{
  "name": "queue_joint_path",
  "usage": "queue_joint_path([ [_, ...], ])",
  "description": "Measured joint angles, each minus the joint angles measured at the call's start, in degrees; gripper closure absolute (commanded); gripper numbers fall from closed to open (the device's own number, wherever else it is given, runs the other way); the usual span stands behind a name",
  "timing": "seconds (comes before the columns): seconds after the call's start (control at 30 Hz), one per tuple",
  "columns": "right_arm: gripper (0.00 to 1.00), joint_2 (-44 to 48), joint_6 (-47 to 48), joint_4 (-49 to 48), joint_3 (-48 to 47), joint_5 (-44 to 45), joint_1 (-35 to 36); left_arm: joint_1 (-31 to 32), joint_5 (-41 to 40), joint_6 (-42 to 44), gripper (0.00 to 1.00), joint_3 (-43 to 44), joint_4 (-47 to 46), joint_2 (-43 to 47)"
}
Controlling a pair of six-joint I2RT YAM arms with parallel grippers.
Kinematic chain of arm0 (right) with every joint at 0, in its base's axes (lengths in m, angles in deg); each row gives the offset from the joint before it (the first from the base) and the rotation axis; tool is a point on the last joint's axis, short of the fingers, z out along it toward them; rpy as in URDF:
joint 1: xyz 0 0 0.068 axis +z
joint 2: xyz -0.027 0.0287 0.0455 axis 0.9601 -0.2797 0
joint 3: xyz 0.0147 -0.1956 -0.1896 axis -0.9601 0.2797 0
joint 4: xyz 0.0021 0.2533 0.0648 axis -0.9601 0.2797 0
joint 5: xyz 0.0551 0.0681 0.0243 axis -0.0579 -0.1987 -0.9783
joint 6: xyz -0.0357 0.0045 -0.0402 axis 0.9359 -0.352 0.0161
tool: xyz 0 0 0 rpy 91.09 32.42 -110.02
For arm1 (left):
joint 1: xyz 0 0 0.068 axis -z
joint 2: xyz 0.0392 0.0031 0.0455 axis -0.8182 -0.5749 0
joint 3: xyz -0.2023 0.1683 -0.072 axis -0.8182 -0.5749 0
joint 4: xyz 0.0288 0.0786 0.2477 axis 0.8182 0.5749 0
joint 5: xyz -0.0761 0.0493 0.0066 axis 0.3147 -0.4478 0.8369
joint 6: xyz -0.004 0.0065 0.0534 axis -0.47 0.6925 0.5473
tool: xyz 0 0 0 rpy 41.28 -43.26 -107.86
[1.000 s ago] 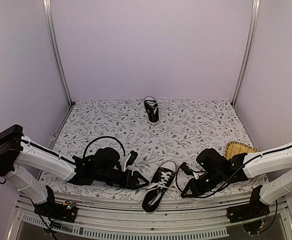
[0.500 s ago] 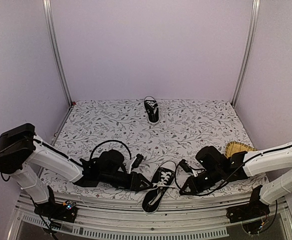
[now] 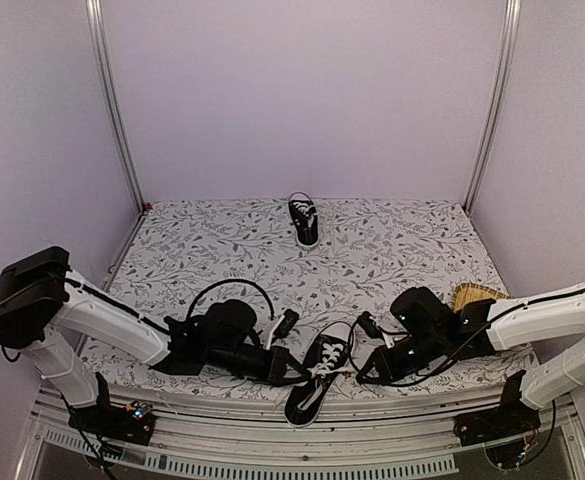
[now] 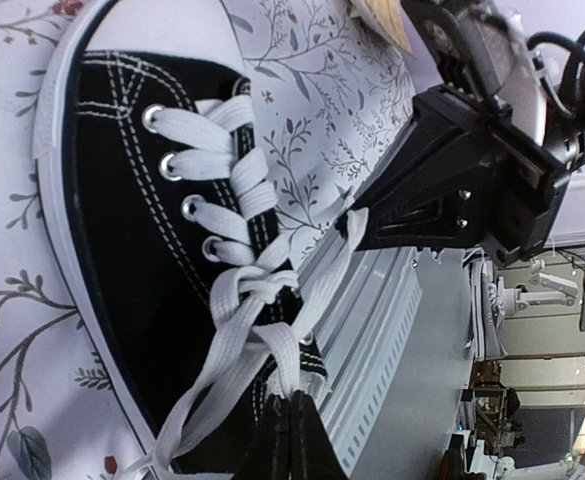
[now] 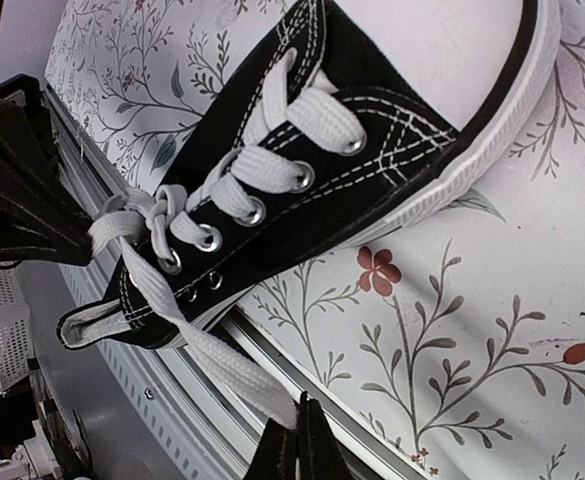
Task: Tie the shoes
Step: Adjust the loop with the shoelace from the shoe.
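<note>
A small black low-top canvas sneaker with a white toe cap and white rubber sole (image 3: 319, 372) lies at the near edge of the table covered in a grey floral cloth (image 3: 392, 250), between the two arms. Its toe points away from the bases and its heel hangs past the cloth's edge over the metal rail (image 3: 372, 455). Its white laces (image 4: 234, 210) run crossed through the eyelets and meet in a loose twist (image 4: 254, 290) above the top pair. The left gripper (image 4: 290, 438) sits just beside the sneaker's left flank, its fingers pressed together on a lace strand (image 4: 234, 375) that comes down from the twist. The right gripper (image 5: 294, 445) is on the opposite side, its fingers likewise pinched together on the other lace strand (image 5: 207, 355), which runs slantwise from the twist across the table edge. The second matching black sneaker (image 3: 304, 221) stands well apart at the far middle of the table, touched by nothing. A flat woven straw tray (image 3: 480, 297) lies on the cloth near the right arm.
</note>
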Motion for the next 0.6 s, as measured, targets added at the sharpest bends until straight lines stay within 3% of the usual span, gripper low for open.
queue_joint_path([
  [0.13, 0.98, 0.0, 0.02, 0.24, -0.72, 0.24, -0.63, 0.94, 0.0, 0.83, 0.99, 2.51, 3.56, 0.68],
  [0.4, 0.98, -0.42, 0.76, 0.13, -2.75, 0.61, -1.88, 4.61, 2.73, 1.6, 0.78, 9.11, 7.82, 1.4],
  [0.6, 0.98, -1.05, 1.09, 0.04, -2.78, 0.87, -2.25, 8.7, 3.39, 1.25, 0.71, 12.52, 9.31, -0.83],
])
